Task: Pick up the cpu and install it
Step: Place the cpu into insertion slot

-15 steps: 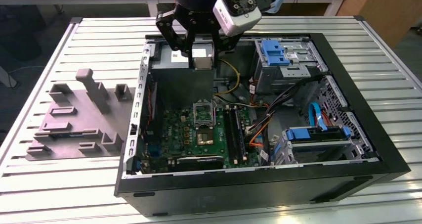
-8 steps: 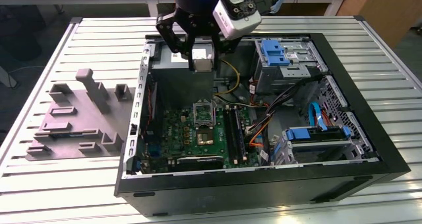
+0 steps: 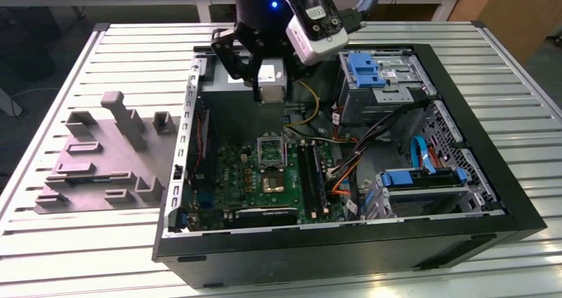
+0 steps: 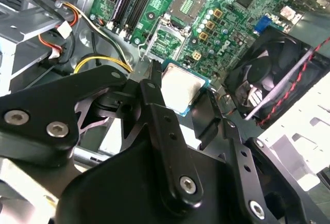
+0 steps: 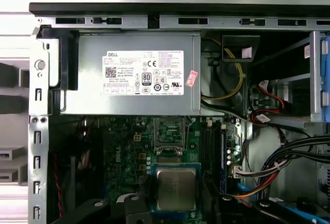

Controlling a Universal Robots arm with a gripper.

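Obs.: we find the gripper [image 3: 265, 81] raised above the open computer case [image 3: 491, 199], which lies on its side on the slatted metal table [image 3: 79, 245]. Its two black fingers [image 4: 154, 105] are drawn in narrow and clamp the cpu [image 4: 180, 87] by opposite edges. The chip's pale metal top faces the camera in both wrist views.

Position of the cpu: carried in the air, well apart from the green motherboard [image 4: 216, 7] beneath it. In the exterior view it hangs over the far part of the case interior, in front of the grey power supply [image 5: 129, 80]. It is not seated.

Socket [image 3: 267, 182]: metal-framed, with its dark centre uncovered. The hinged load plate [image 4: 167, 41] just beside it, on the far side, stands open.

Surroundings: the grey-purple tray [image 3: 97, 166] with raised blocks sits on the table at the exterior view's left of the case, just beside its wall. Blue drive caddies [image 3: 364, 68] occupy the case at the exterior view's right, with bundled cables between them and the board. In the second wrist view a black fan [image 4: 268, 74] lies near the held chip.
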